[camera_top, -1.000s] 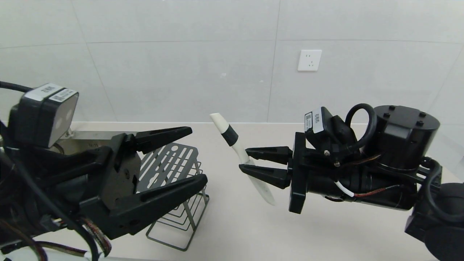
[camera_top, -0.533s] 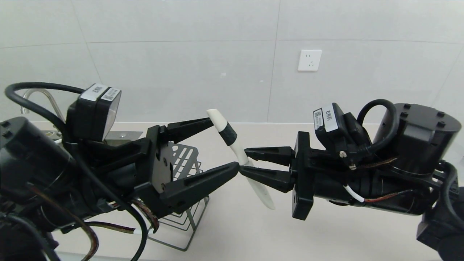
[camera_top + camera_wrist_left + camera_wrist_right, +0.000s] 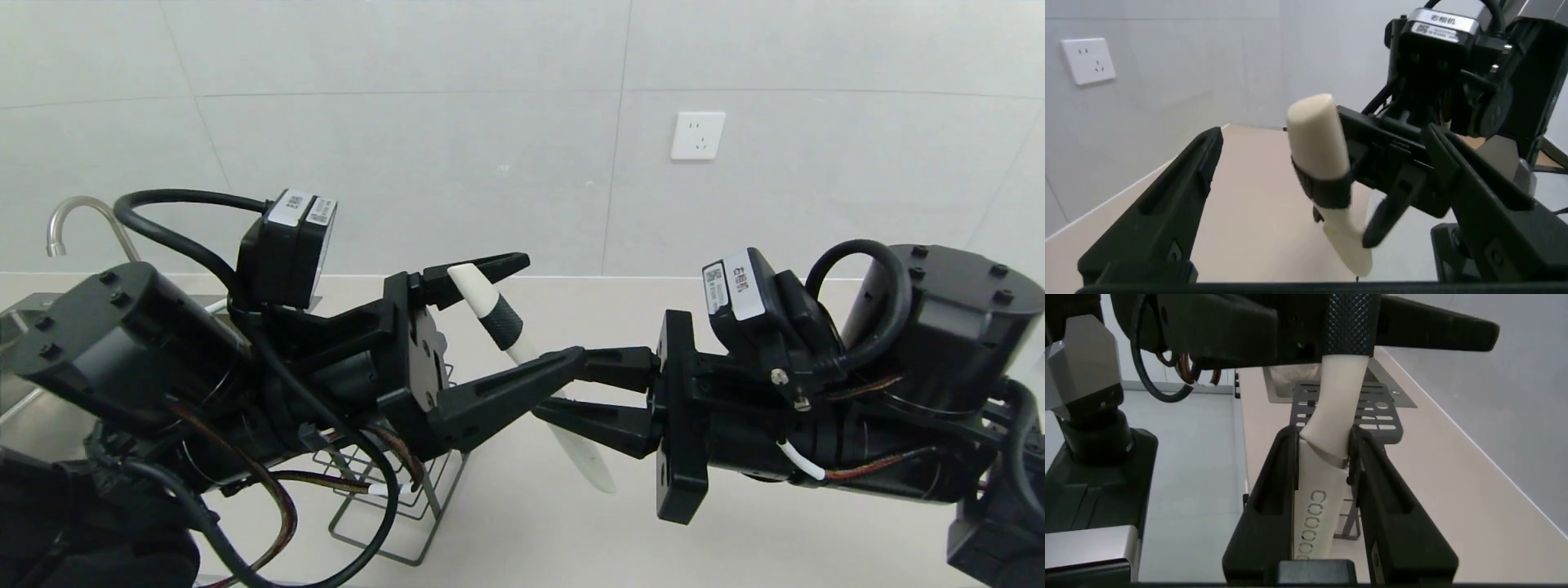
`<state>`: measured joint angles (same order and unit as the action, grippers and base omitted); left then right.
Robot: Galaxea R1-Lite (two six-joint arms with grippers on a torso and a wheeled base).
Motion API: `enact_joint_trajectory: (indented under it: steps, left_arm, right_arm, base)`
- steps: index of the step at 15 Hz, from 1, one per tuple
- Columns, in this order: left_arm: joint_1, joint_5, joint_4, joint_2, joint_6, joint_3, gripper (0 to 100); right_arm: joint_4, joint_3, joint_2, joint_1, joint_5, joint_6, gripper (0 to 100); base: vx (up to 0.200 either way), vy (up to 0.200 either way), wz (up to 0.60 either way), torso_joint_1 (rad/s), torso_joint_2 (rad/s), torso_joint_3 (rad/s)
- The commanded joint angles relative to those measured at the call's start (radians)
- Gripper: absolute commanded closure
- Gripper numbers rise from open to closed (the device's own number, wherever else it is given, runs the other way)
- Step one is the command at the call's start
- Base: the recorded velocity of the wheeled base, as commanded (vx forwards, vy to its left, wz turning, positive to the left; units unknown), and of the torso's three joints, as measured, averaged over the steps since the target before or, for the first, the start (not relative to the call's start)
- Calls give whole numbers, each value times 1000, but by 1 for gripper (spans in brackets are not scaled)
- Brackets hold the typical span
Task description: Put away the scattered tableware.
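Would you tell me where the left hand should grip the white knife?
The black ribbed band on the knife handle, from the robot's left: it stands free above the right hand, clamped near the blade, and the open left hand straddles it.

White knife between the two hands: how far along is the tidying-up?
Early, it seems. Nothing looks stowed in the slotted rack yet. In hand: the right hand is shut on the white knife, held in the air, while the open left hand brackets its handle, apparently for a handover. Left: passing it over and racking it.
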<state>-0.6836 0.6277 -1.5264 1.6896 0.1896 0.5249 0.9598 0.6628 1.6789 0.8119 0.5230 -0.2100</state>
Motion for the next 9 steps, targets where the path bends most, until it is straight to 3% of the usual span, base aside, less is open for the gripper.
enact_joint_trajectory:
  steps: [1,3,5,9]
  left_arm:
    - [-10,0,-14,25,2,3,0]
    - [-10,-2,-24,33,11,4,0]
    - [-10,-2,-44,32,42,4,0]
    - [-8,-2,-44,30,42,3,0]
  right_arm:
    - [0,1,1,4,0,0,100]
    - [0,3,1,4,0,0,100]
    - [0,3,1,1,0,0,100]
    - [0,3,-1,0,-12,0,100]
  base:
    - [0,0,0,0,0,0]
    - [0,0,0,0,0,0]
    - [0,0,0,0,0,0]
    - [0,0,0,0,0,0]
